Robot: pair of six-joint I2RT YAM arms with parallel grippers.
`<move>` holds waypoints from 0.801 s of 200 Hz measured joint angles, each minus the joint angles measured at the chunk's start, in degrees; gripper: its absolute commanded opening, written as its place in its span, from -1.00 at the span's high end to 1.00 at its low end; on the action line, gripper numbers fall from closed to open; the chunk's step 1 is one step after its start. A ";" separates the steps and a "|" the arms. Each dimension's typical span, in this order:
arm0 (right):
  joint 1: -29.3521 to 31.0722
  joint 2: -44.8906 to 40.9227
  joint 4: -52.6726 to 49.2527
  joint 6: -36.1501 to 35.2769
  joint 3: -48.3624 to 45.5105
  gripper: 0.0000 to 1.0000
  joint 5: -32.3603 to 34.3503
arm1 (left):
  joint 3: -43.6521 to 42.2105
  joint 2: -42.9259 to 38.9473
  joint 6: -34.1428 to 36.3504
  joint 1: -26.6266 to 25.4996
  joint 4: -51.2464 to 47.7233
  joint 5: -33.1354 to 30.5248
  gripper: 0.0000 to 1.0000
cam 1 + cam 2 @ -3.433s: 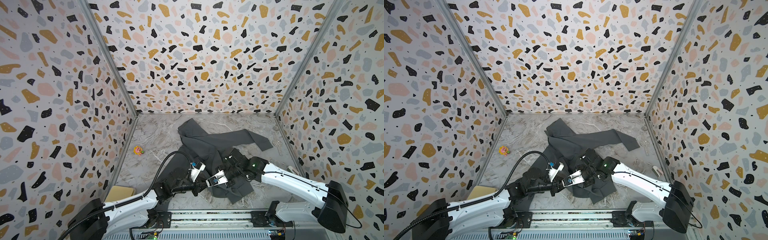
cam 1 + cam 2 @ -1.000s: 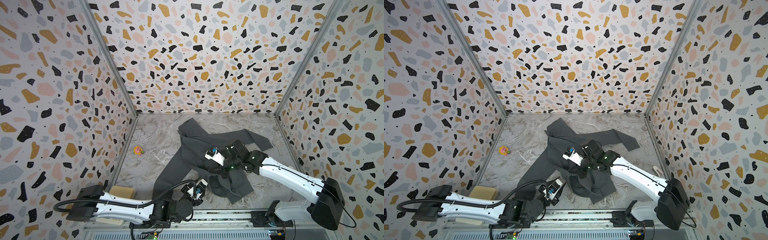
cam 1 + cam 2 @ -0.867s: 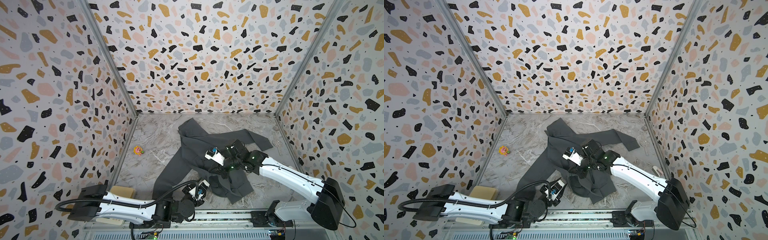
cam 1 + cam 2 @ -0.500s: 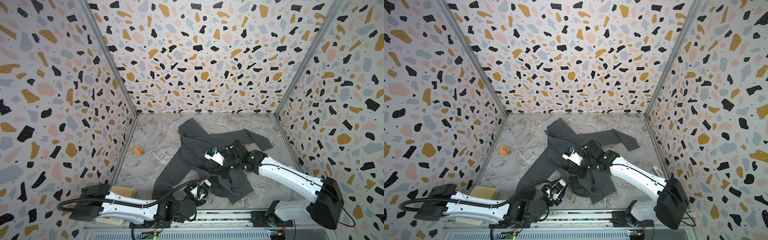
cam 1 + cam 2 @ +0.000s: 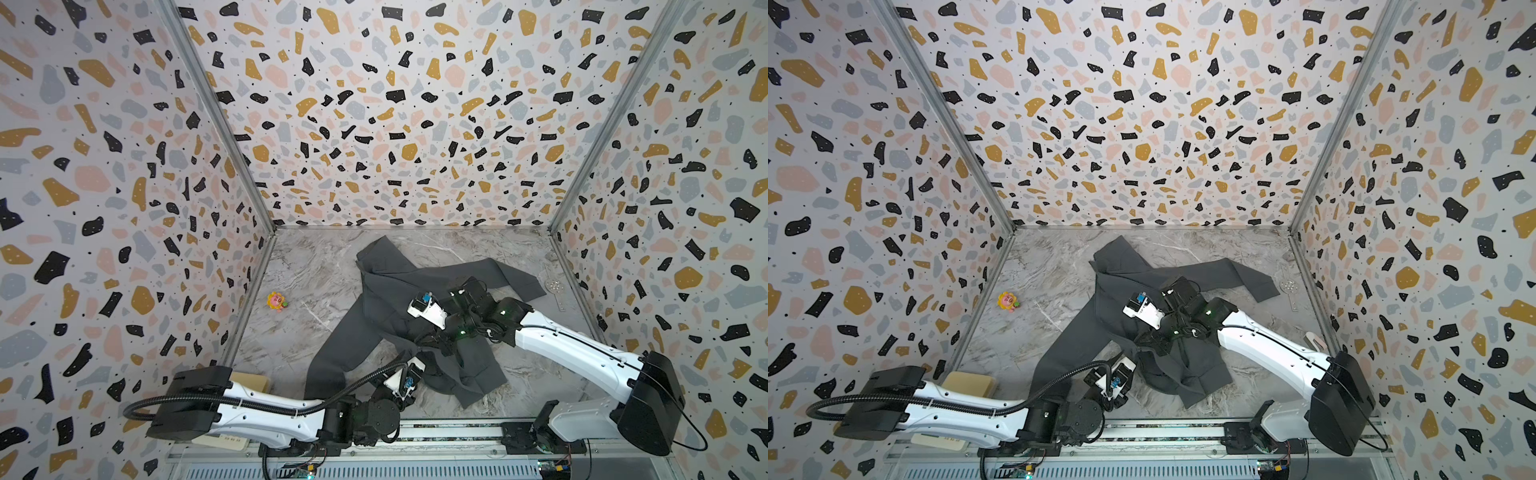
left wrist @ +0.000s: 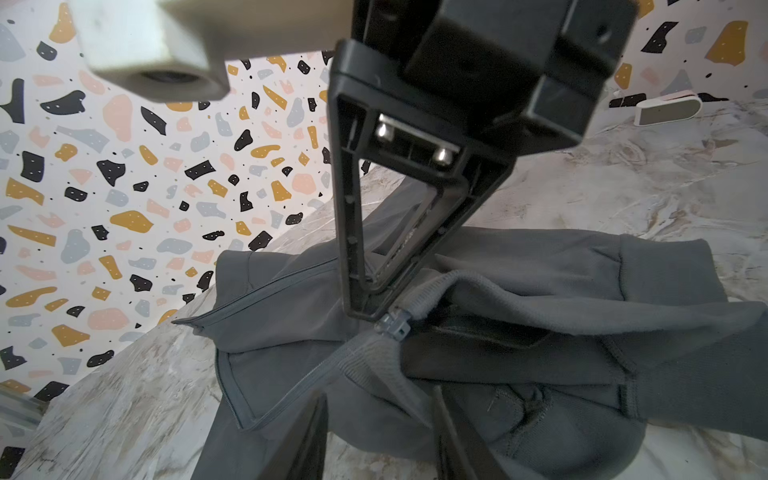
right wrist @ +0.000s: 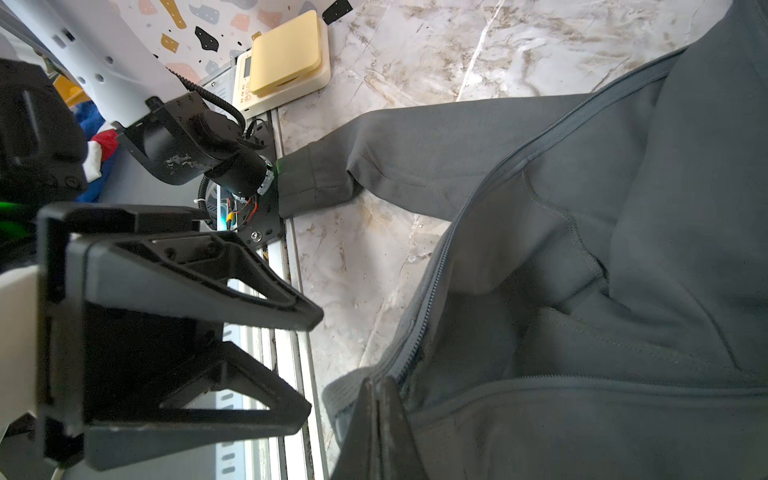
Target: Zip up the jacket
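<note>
Pinches the ribbed hem of the jacket (image 6: 540, 270) with the right gripper (image 6: 365, 309), jaws pressed together, tip just beside the zipper slider (image 6: 395, 328). Holds that bit of hem raised a little off the marbled surface (image 6: 623, 174), with the two zipper tracks spreading apart from the slider.

Holds the left gripper (image 7: 311, 365) partly open, nothing between its fingers, just beside the same hem and pointing at the slider, above the front edge of the surface. Puts both grippers close together at the near end of the garment in both top views.

Finds the jacket lying front-open across the middle of the surface. Has its collar end toward the back edge, one sleeve toward the right edge, and the other sleeve running down to the front edge left of the middle, cuff right at that edge.

Shows a small pink-and-yellow toy (image 5: 276, 300) near the left edge, well apart from the fabric. Shows a cream scale (image 7: 286, 58) at the front left corner. Shows a small white object (image 5: 1316, 340) against the right edge, toward the front, apart from the jacket.
</note>
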 measured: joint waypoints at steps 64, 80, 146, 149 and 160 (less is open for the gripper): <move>-0.11 1.57 -0.15 0.17 0.55 1.00 -0.83 | 0.00 2.12 1.14 0.39 3.19 -0.13 0.15; -0.20 1.88 -0.15 0.17 0.87 1.00 -1.07 | 0.02 2.19 1.27 0.42 3.72 0.00 0.18; -0.37 1.88 -0.17 0.17 0.90 1.00 -2.01 | 0.02 3.15 0.90 2.73 5.07 1.44 0.35; -0.37 1.88 -0.17 0.17 0.90 1.00 -2.05 | 0.02 3.21 0.83 2.91 5.20 1.66 0.36; -0.37 1.88 -0.17 0.17 0.90 1.00 -2.12 | 0.02 3.52 0.85 3.54 5.55 2.34 0.43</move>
